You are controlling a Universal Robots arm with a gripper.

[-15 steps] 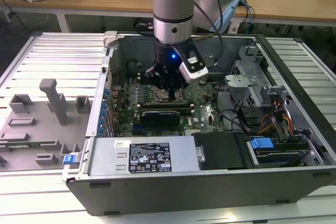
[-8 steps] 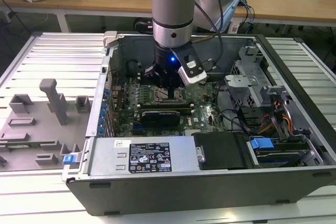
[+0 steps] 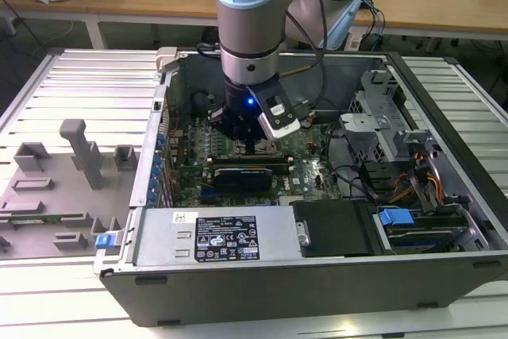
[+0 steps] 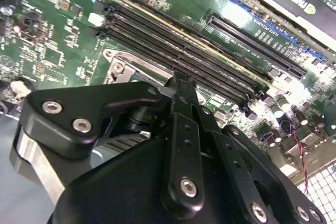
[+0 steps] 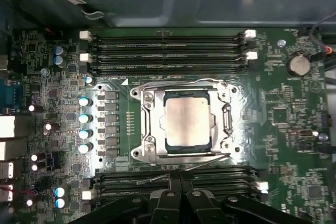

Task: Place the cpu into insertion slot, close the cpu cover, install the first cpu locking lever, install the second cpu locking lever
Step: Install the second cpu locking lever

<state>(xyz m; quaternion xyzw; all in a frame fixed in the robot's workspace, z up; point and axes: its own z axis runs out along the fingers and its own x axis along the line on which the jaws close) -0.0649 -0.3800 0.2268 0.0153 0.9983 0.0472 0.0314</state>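
Gripper (image 5: pixel 176 192) hangs low over the green motherboard (image 5: pixel 294 129) inside the open computer case (image 3: pixel 444 220), its 2 black fingers (image 5: pixel 169 199) pressed together with no visible gap and nothing seen between them; in the second wrist view the gripper (image 4: pixel 181 80) narrows to a single closed tip just above the long memory slots (image 4: pixel 173 40).

In the first wrist view the cpu (image 5: pixel 187 120) lies flat in the insertion slot (image 5: pixel 184 149), its pale metal top showing through the square window of the cpu cover (image 5: pixel 149 124), which sits down around it; so seating and closing look done. Taking the cpu as the clock centre, the gripper tip stands at 6 o'clock, just beside the thin wire locking lever (image 5: pixel 207 161) that runs along the socket's edge; a second lever (image 5: pixel 173 83) lies along the 12 o'clock edge.

Whether either lever is hooked under its catch, I cannot tell. Risks, as I judge them: the closed tip could slide off so thin a wire and scrape the memory slots close by at 6 o'clock; an unlatched lever could spring back up; pressing off-line could load the cover unevenly onto the cpu.
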